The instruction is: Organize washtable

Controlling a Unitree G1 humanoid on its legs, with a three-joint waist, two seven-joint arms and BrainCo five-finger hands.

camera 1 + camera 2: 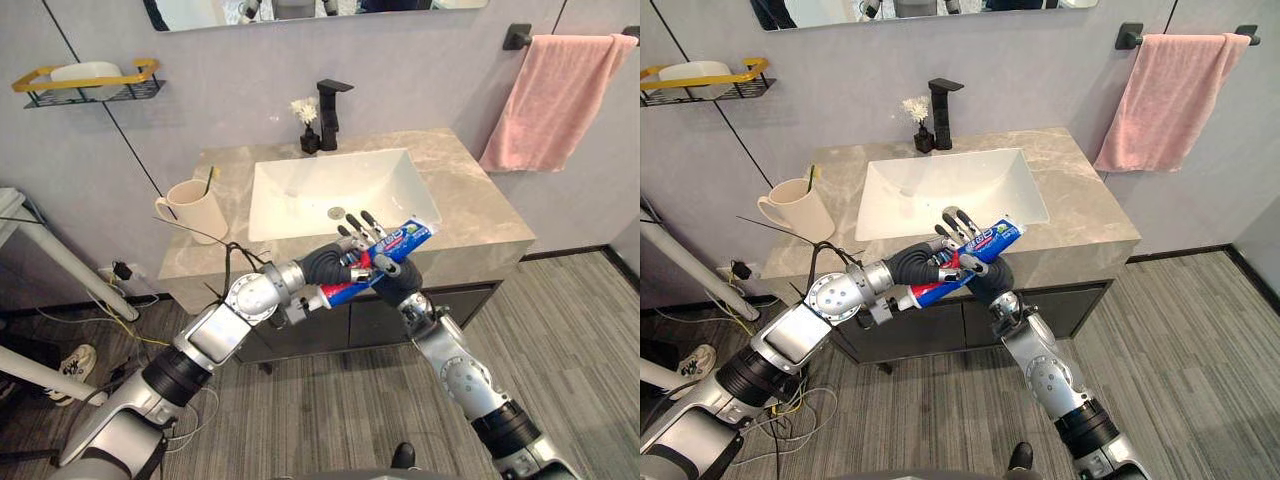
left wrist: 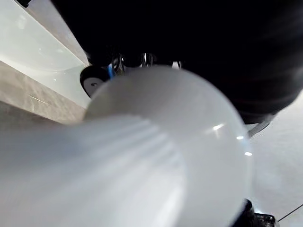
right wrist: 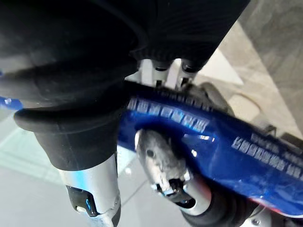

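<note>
Left hand: closed round the middle of the toothpaste tube (image 1: 408, 239), thumb and fingers wrapped over it, as the right wrist view confirms. Right hand: open, its fingers (image 1: 357, 224) stretched straight up behind the tube; whether its thumb bears on the tube cannot be determined, the white cap (image 2: 156, 142) blocking the left wrist view. The tube is held in the air, slanted, cap end low toward the left arm, just in front of the counter (image 1: 470, 215) and the basin (image 1: 330, 185). Assessed step: passing the tube between hands. Recommended: secure the right grip on the tube before the left releases, then carry it toward the cup (image 1: 193, 207), well apart at counter left.
</note>
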